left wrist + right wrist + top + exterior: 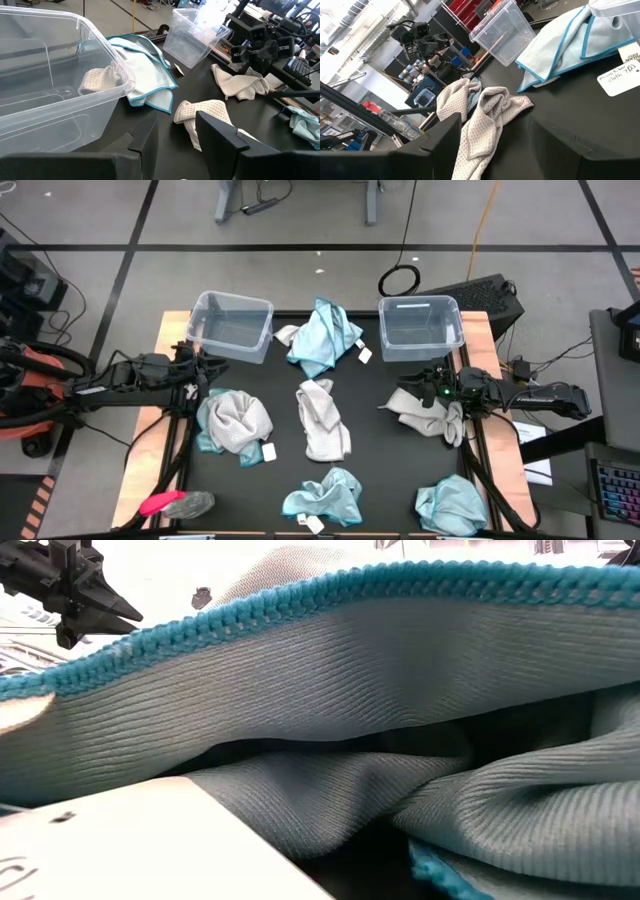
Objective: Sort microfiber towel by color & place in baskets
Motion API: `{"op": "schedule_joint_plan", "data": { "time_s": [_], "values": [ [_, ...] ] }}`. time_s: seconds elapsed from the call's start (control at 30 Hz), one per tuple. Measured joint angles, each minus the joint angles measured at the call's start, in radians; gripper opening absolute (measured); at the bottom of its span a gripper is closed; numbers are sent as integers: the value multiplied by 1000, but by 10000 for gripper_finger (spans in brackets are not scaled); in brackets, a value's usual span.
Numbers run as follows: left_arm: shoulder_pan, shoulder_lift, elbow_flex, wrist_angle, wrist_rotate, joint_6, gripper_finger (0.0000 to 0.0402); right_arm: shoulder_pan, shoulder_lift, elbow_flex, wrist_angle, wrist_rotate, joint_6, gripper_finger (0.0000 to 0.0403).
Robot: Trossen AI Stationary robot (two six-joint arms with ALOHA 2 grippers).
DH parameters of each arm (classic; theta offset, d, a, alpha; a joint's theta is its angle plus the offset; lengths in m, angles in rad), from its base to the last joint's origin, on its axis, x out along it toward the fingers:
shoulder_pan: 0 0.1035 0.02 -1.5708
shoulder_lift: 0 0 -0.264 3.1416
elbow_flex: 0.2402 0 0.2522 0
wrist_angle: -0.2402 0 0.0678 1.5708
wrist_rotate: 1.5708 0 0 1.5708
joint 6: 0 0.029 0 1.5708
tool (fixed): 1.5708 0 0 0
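Note:
Two clear baskets stand at the table's far side, the left basket (232, 325) (55, 95) and the right basket (420, 328) (192, 37). A teal towel (325, 335) (145, 70) lies between them. Grey-white towels lie mid-table (322, 418) (487, 125), on the right (430, 415) (235, 82), and on the left over a teal one (235, 423). Two more teal towels (325, 498) (452, 505) lie near the front edge. My left gripper (200, 375) (170, 160) is open beside the left basket. My right gripper (408, 393) (492, 150) is open just above the right grey-white towel.
A pink-and-grey object (175, 503) lies at the near left corner. The near teal towel (330, 690) and its white tag fill the low view. A keyboard and cables sit off the table's far right. Bare black tabletop shows between the towels.

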Motion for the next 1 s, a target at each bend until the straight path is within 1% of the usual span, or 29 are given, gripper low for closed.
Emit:
{"op": "schedule_joint_plan", "data": {
  "time_s": [1.0],
  "values": [
    [0,0,0,0,0,0,138,0,0,0,16,2,1,219]
  ]
}}
